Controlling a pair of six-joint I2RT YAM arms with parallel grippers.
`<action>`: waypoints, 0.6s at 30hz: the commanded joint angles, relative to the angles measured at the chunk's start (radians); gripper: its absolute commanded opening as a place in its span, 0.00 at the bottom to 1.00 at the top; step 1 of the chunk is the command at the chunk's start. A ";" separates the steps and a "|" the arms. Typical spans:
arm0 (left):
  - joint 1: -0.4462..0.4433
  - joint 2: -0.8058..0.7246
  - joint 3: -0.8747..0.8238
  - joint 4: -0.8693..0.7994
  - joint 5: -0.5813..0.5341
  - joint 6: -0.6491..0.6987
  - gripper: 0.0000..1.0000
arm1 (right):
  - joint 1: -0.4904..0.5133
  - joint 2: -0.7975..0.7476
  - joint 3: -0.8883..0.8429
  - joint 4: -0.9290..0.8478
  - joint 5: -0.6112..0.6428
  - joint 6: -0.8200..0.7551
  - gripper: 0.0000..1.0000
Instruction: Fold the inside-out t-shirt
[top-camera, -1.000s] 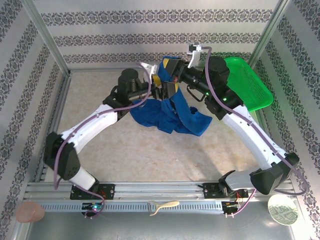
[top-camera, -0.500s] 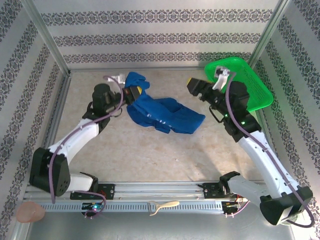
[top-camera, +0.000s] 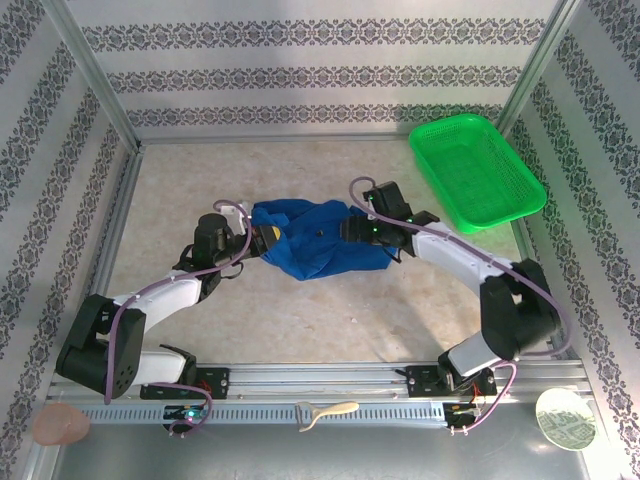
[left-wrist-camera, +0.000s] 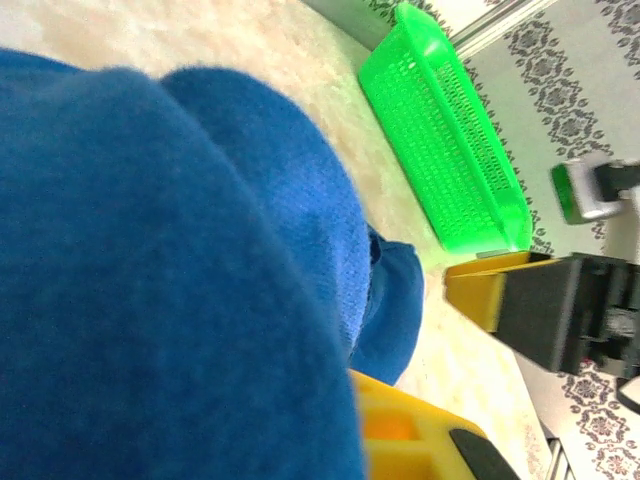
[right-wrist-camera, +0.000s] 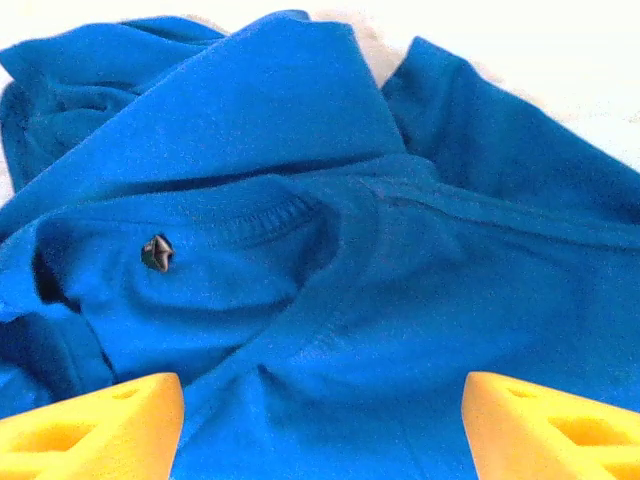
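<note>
The royal-blue t-shirt (top-camera: 318, 242) lies bunched in a low heap at the middle of the table. My left gripper (top-camera: 264, 236) is at its left edge, and blue cloth (left-wrist-camera: 150, 270) covers most of the left wrist view. One yellow finger (left-wrist-camera: 410, 432) shows under that cloth, which is pinched in the jaws. My right gripper (top-camera: 353, 228) hangs low over the shirt's right side. Its fingers are spread wide open above the collar (right-wrist-camera: 262, 218), where a small dark tag (right-wrist-camera: 156, 252) sits. The right gripper (left-wrist-camera: 545, 305) also appears across the left wrist view.
The green mesh basket (top-camera: 478, 170) stands at the back right, also seen as the basket (left-wrist-camera: 440, 150) in the left wrist view. Metal frame posts and patterned walls enclose the table. A pale utensil (top-camera: 325, 412) lies on the front rail.
Both arms have come down from raised poses. The left gripper closed on the shirt's left edge and came down. The right gripper came down to the shirt's right side. The shirt is bunched tighter.
</note>
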 joint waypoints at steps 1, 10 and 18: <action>-0.002 0.005 -0.007 0.093 0.000 -0.015 0.02 | 0.019 0.075 0.088 -0.009 0.059 -0.043 0.74; -0.002 -0.009 -0.007 0.100 0.008 -0.028 0.02 | 0.019 0.324 0.268 -0.160 0.184 -0.050 0.59; 0.005 -0.035 0.050 0.066 0.002 -0.032 0.02 | -0.030 0.289 0.347 -0.221 0.180 -0.060 0.00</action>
